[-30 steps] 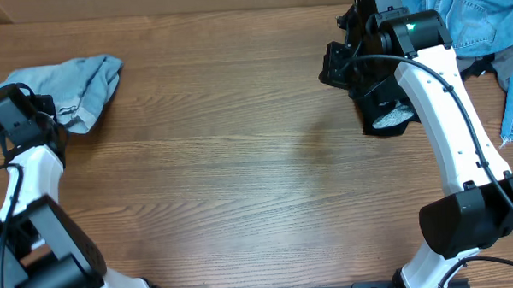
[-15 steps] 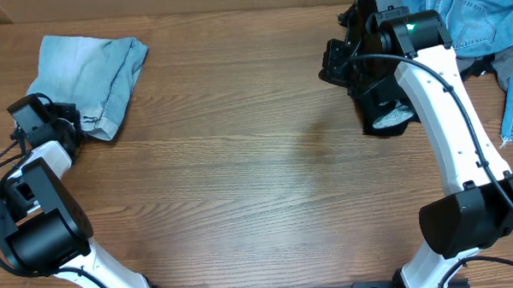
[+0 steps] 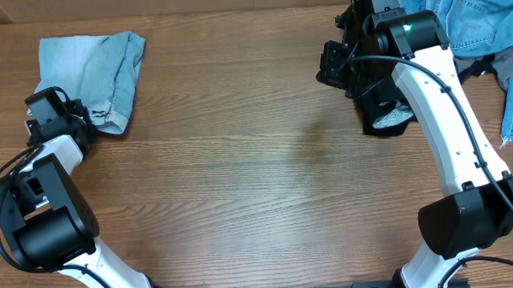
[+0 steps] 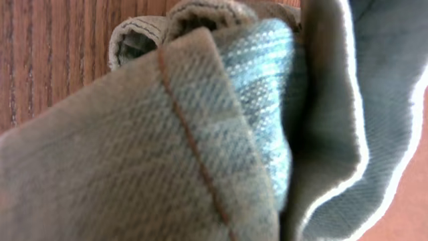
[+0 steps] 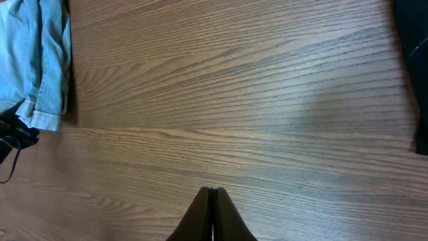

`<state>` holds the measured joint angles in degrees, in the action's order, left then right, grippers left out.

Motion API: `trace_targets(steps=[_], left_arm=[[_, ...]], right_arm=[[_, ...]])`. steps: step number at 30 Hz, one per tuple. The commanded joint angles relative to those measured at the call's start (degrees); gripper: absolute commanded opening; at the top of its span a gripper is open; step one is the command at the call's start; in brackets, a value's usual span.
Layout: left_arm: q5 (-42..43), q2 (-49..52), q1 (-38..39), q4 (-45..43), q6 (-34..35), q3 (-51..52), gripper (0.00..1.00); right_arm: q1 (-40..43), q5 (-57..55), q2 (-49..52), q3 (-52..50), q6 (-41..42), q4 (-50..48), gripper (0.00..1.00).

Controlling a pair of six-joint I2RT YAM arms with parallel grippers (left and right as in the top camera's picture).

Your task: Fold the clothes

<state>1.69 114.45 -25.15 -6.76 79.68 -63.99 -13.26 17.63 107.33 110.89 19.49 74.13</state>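
The pale light-blue denim trousers lie folded flat at the table's far left. My left gripper sits at their lower hem and touches it. In the left wrist view the denim fills the frame with its stitched hem close up, and it hides the fingers. My right gripper is at the far right, and its fingers are shut and empty above bare wood. The trousers also show at the upper left of the right wrist view.
A pile of mid-blue denim lies at the far right corner with a black garment under it. A black garment with a grey speckled patch sits beneath the right arm. The wooden table spans the middle.
The trousers went from a bunched heap at the left edge to a flat folded shape farther right. My left gripper moved right with the hem. The right arm barely moved.
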Motion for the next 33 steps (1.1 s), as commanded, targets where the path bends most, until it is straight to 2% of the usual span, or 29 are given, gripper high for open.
trace_targets(steps=[1, 2, 3, 6, 9, 12, 15, 17, 19, 20, 23, 25, 26, 28, 29, 33], left_arm=[[1.8, -0.5, -0.8, -0.9, -5.6, -0.7, 0.55], [3.3, -0.9, -0.8, 0.2, -7.6, -0.7, 0.72], [3.4, -1.8, -0.8, 3.4, -8.0, -0.7, 0.82], [-2.2, -5.3, -0.8, 13.1, -8.6, -0.7, 0.91], [-3.1, -11.4, -0.7, 18.8, -13.6, -0.7, 0.90], [-3.4, -21.7, 0.4, 27.1, -20.0, -0.7, 0.87], [-6.4, -35.0, 3.2, 37.2, -31.4, -0.7, 0.86], [-7.0, -41.5, 5.4, 40.8, -38.9, -0.7, 0.84], [-4.7, -49.7, 9.0, 44.5, -48.8, -0.7, 0.82], [0.7, -56.0, 12.7, 45.9, -57.7, -0.7, 0.78], [8.2, -63.7, 18.3, 47.1, -64.7, -0.7, 0.77], [9.0, -69.6, 23.1, 50.6, -65.6, -0.7, 0.62], [8.8, -71.6, 25.1, 53.0, -65.6, -0.7, 0.50], [8.3, -75.3, 29.3, 59.5, -65.5, -0.7, 0.09], [7.8, -76.4, 31.0, 62.6, -65.5, -0.7, 0.04], [2.8, -79.5, 36.0, 69.0, -65.4, 1.6, 0.04]], right_arm=[[-0.2, 0.0, -0.2, 0.2, 0.3, -0.2, 0.04], [-0.2, 0.0, -0.2, 0.2, 0.3, -0.1, 0.04], [-0.2, 0.0, -0.2, 0.2, 0.3, 0.4, 0.04], [-0.2, 0.0, -0.2, 0.2, 0.2, 1.9, 0.04], [-0.2, 0.0, -0.2, 0.2, 0.2, 3.0, 0.04], [-0.2, 0.0, -0.2, 0.3, 0.1, 4.9, 0.04], [-0.1, -0.3, -0.9, 0.8, -2.1, 8.4, 0.04], [0.0, -1.7, -1.9, 1.9, -3.3, 10.4, 0.04], [-0.1, -4.4, -4.3, 3.3, -3.3, 12.5, 0.04], [-0.1, -5.3, -7.0, 3.6, -3.3, 13.6, 0.04], [-0.1, -5.6, -13.3, 3.6, -3.2, 14.9, 0.04], [-0.3, -5.9, -19.7, 3.5, -3.2, 16.1, 0.04], [-0.4, -6.4, -22.3, 3.2, -3.2, 16.5, 0.04], [-1.4, -9.2, -29.6, 0.5, -3.2, 16.2, 0.04], [-2.0, -10.4, -33.6, -1.9, -3.2, 15.8, 0.04], [-3.2, -10.7, -51.0, -19.0, -3.0, 10.0, 0.04]])
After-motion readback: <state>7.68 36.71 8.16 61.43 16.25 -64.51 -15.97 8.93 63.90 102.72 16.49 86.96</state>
